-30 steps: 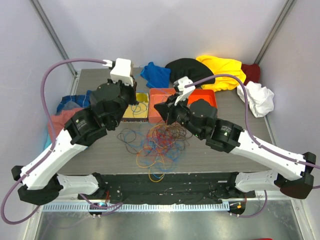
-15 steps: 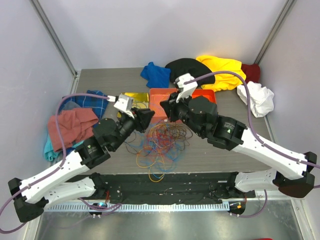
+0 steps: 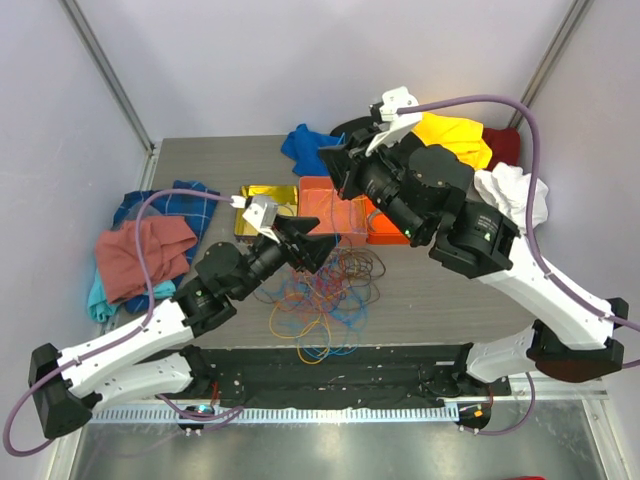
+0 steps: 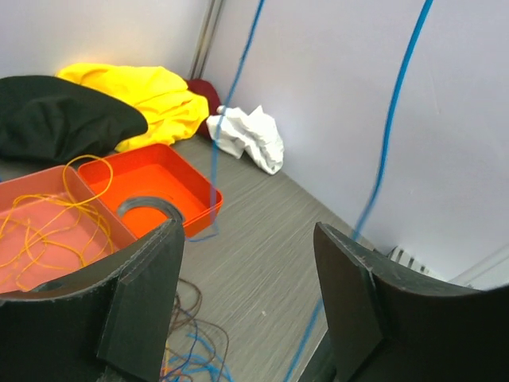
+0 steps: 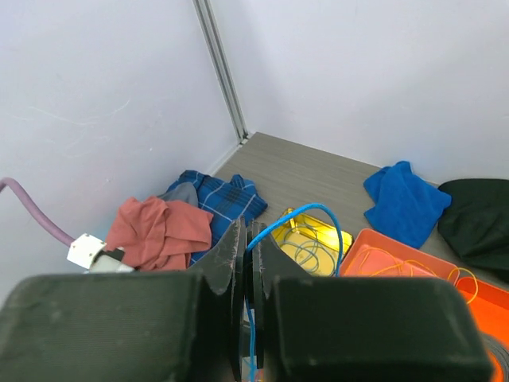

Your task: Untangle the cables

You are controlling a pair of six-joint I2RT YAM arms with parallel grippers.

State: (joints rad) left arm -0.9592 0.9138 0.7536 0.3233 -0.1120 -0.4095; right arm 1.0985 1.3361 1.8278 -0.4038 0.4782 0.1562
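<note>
Two hands work over one heap: the cables (image 3: 318,298) lie as a loose tangle of orange, red, blue and dark loops in the middle of the tabletop (image 3: 450,300), spreading toward its near edge. The left hand (image 3: 322,248) hovers well above the far side of that tangle with its fingers spread apart and nothing between them; in its wrist view the left hand (image 4: 248,239) shows a wide gap. Strands of the blue cable (image 4: 387,135) fall steeply past it, one crossing close to a finger without being gripped. The right hand (image 3: 330,165) hangs high above the far part of the tabletop, well apart from the heap, its fingertips by the blue cloth in the top view. In its wrist view the right hand (image 5: 248,239) is closed on the blue cable (image 5: 314,208), which arches out from the pinched fingertips.
</note>
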